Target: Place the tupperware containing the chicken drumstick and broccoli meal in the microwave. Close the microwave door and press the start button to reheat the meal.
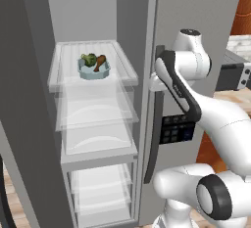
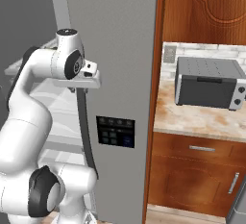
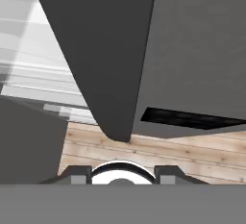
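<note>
- Grey fridge (image 1: 196,7) fills most of the left base view; its left compartment stands open, exposing a stack of clear shelves (image 1: 95,119) from the upper centre down to the bottom of the frame.
- Tupperware (image 1: 94,70) sits on the top shelf, in the upper left-centre of the left base view, toward the front of that shelf.
- Chicken drumstick (image 1: 100,62) lies inside the tub on its right side; broccoli (image 1: 89,59) lies inside on its left side, touching or just beside the drumstick.
- A dark vertical fridge handle (image 1: 156,139) runs down the centre of the left base view; a dark control panel (image 1: 177,129) is set in the closed fridge door just right of it.
- The white arm rises from the lower right of the left base view, and its wrist sits against the upper end of the handle.
- In the right base view the hand (image 2: 85,76) appears at centre left, at the top of the same curved handle (image 2: 86,136), with the control panel (image 2: 115,131) below and to its right.
- Gripper (image 3: 122,177) finger tips show at the bottom centre of the hand view, spread apart with nothing between them; the dark handle bar (image 3: 103,55) runs from the top of the frame down to just above them.
- A grey toaster oven (image 2: 209,83) stands on a stone counter (image 2: 192,119) at the right of the right base view, above wooden cabinets (image 2: 197,175).
- Light wood floor (image 3: 182,153) shows in the lower part of the hand view.
</note>
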Robot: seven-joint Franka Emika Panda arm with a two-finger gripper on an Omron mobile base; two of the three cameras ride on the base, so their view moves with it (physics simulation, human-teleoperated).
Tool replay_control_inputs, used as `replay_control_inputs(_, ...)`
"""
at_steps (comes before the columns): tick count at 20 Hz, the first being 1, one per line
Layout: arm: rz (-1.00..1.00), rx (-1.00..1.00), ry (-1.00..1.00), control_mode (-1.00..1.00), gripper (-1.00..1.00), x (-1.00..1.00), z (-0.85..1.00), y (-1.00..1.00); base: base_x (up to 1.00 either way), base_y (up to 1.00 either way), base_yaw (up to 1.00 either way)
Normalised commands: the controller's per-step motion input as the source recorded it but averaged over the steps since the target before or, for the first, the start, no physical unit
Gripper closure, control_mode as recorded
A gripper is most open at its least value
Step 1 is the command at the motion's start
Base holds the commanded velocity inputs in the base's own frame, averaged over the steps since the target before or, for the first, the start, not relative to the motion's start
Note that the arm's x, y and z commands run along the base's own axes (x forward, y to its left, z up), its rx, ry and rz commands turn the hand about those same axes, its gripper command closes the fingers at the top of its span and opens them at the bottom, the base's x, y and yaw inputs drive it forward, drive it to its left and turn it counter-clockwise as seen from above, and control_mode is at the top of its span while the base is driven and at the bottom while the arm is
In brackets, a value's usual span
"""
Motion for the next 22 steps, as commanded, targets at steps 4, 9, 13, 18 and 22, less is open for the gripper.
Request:
replay_control_inputs(4, 0.0, 0.0, -0.08, -1.0, -1.0, -0.12, -0.01, 0.0, 0.0, 0.0, 0.0)
replay_control_inputs(9, -0.07, -0.01, -0.22, -1.0, -1.0, -0.12, 0.0, 0.42, 0.0, 0.0, 0.0)
replay_control_inputs(13, -0.2, 0.01, -0.24, -1.0, -1.0, -0.08, 0.0, 0.41, 0.0, 0.0, 0.0)
replay_control_inputs(18, -0.27, 0.1, -0.12, -1.0, -1.0, -0.05, 0.0, 0.42, 0.0, 0.0, 0.0)
replay_control_inputs(22, -0.28, 0.16, -0.05, -1.0, -1.0, -0.1, 0.0, 0.45, 0.0, 0.0, 0.0)
